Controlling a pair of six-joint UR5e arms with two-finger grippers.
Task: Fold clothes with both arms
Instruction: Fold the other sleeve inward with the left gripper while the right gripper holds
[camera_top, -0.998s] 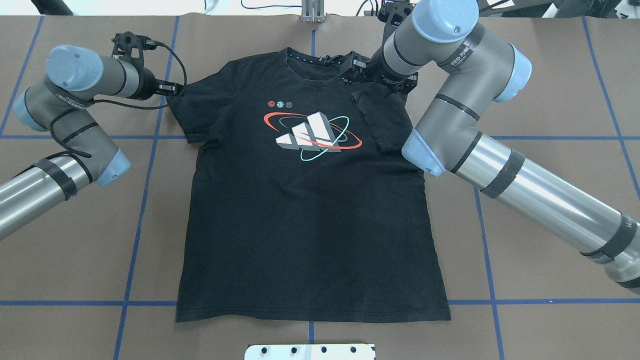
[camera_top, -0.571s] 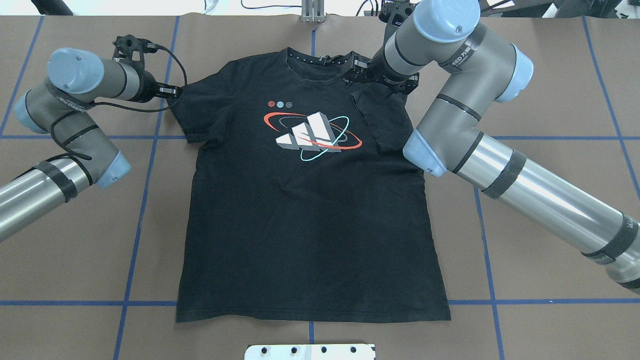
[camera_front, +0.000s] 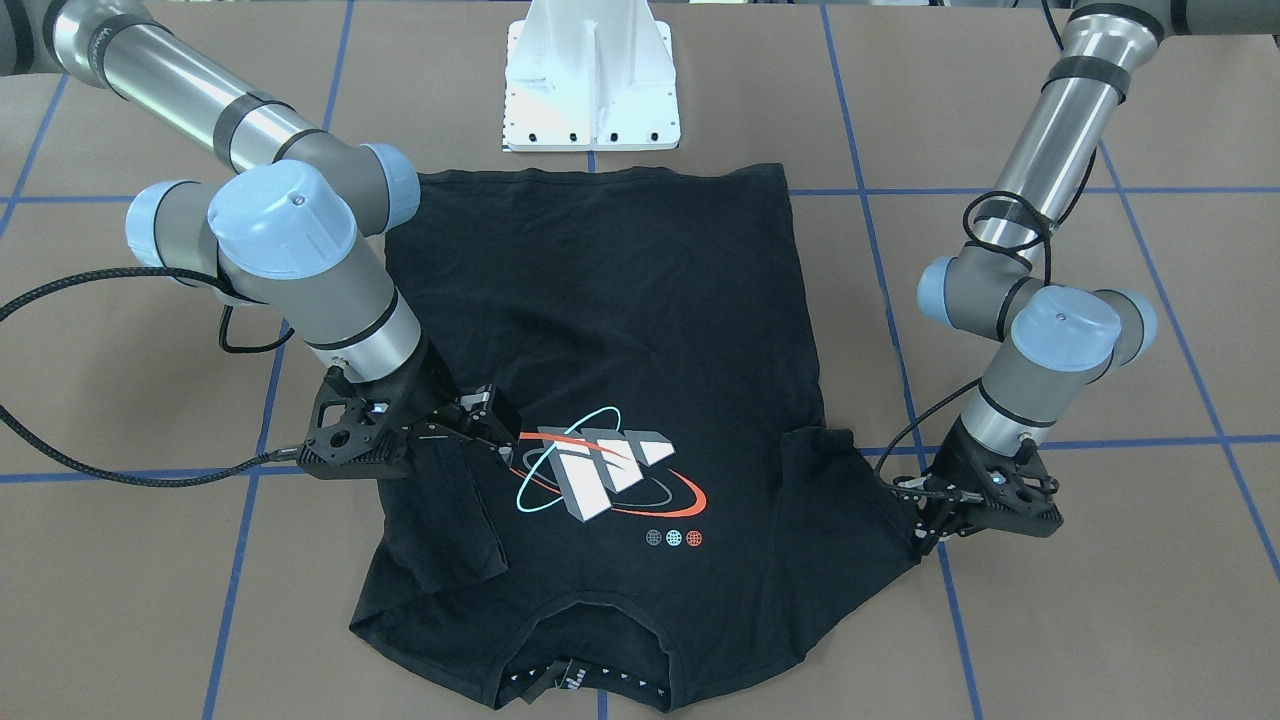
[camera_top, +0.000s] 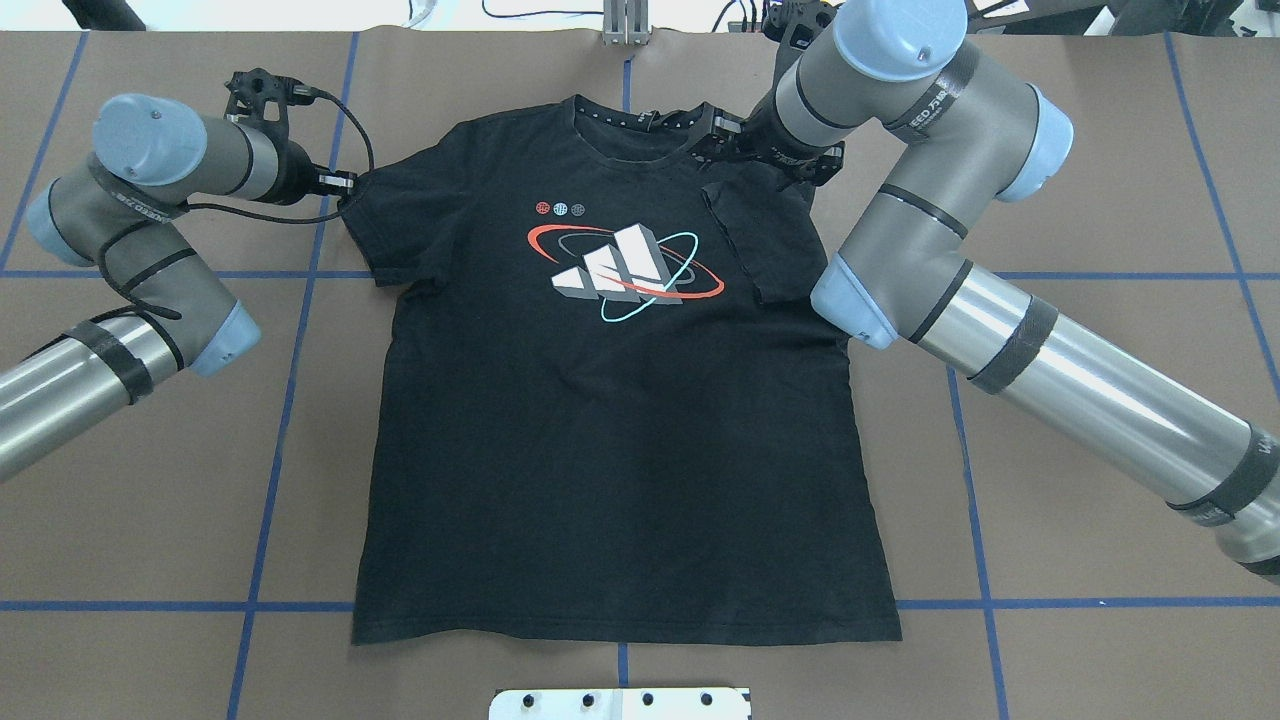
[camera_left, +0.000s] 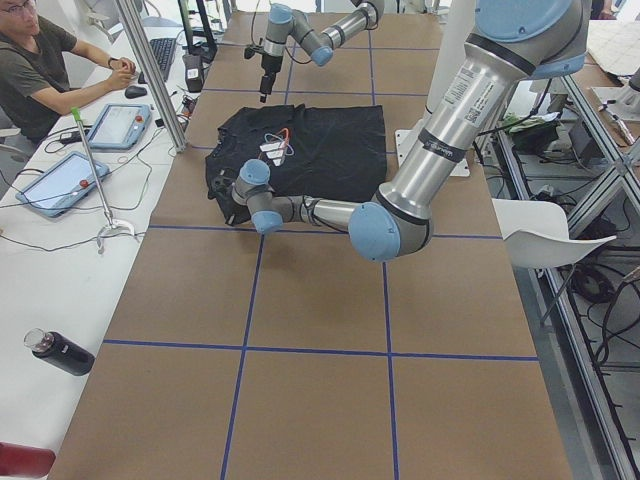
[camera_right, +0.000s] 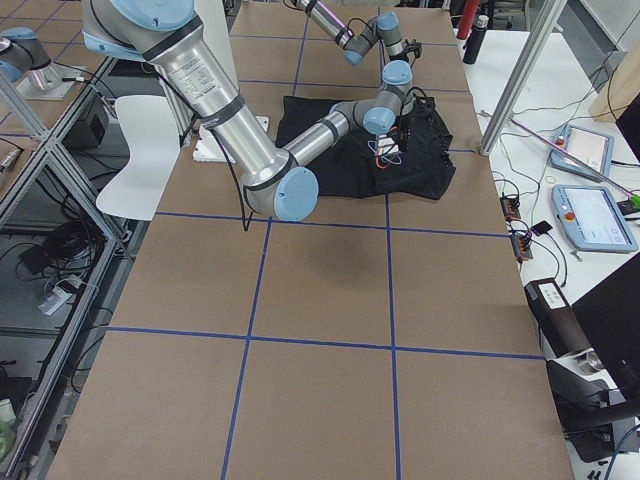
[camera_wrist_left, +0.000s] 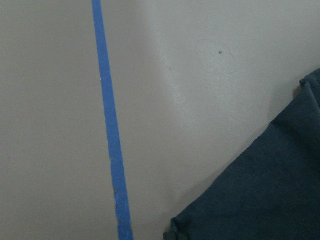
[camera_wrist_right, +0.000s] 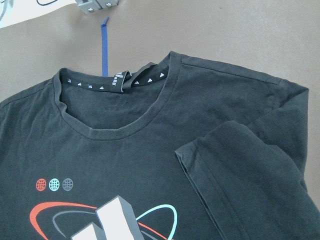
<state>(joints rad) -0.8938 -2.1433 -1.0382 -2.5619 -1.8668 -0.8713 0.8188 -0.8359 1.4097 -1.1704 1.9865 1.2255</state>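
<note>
The black T-shirt (camera_top: 620, 450) lies flat, logo up, with its collar at the table's far edge. One sleeve (camera_top: 760, 235) is folded in over the chest and lies loose (camera_wrist_right: 250, 165). My right gripper (camera_top: 712, 135) hovers over that shoulder beside the collar and looks open (camera_front: 495, 425), with nothing in it. The other sleeve (camera_top: 385, 230) is spread flat. My left gripper (camera_top: 345, 182) sits low at that sleeve's outer edge, and its fingers are closed at the hem (camera_front: 912, 515). In the left wrist view only the sleeve corner (camera_wrist_left: 265, 200) and bare table show.
The white pedestal base (camera_front: 590, 80) stands at the shirt's hem end. A metal bracket (camera_top: 625, 25) sits at the far edge. Blue tape lines (camera_top: 290, 400) cross the brown table. A person (camera_left: 40, 60) sits at a side bench with tablets (camera_left: 55, 180).
My right gripper has drifted a little to the right, away from the folded sleeve. My left gripper has closed at the spread sleeve. The shirt has not moved.
</note>
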